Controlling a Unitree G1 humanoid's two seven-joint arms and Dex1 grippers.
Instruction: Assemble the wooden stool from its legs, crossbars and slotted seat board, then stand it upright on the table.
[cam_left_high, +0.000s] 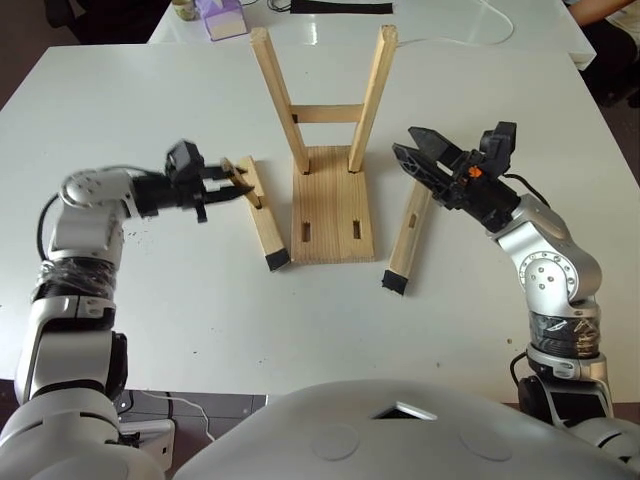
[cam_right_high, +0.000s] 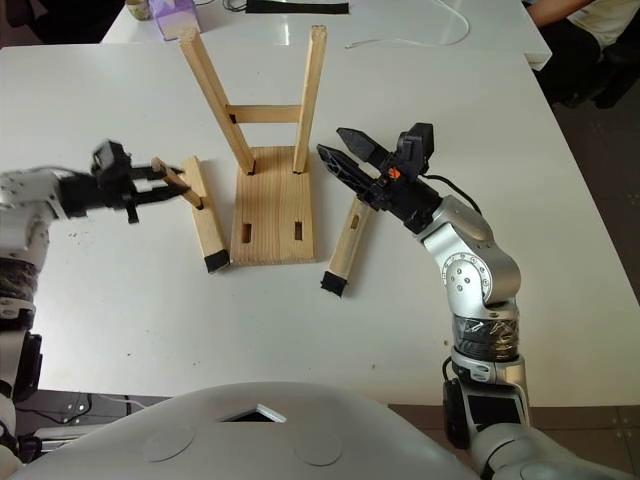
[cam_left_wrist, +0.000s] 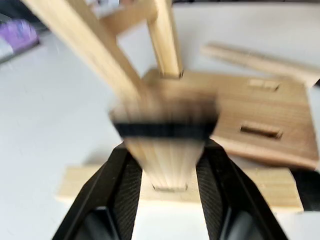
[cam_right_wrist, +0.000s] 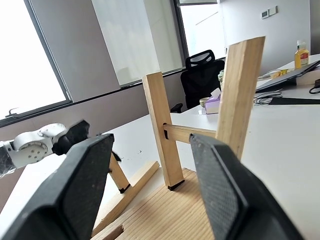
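Note:
The slotted seat board (cam_left_high: 330, 215) lies flat on the white table. Two legs (cam_left_high: 278, 98) joined by a crossbar (cam_left_high: 328, 113) stand upright in its far slots. To its left lies a loose leg (cam_left_high: 263, 218) with a short crossbar (cam_left_high: 240, 176) sticking up from it. My left gripper (cam_left_high: 238, 186) is shut on that short crossbar (cam_left_wrist: 165, 155), one black finger (cam_left_wrist: 120, 185) on each side. Another loose leg (cam_left_high: 408, 242) lies right of the board. Above its far end hovers my right gripper (cam_left_high: 405, 140), open and empty, close beside the right upright leg (cam_right_wrist: 240, 95).
A purple tissue box (cam_left_high: 222, 17), a black strip (cam_left_high: 340, 7) and a white cable (cam_left_high: 470, 30) sit on the table behind. Bare tabletop (cam_left_high: 200, 320) lies between the parts and the near edge.

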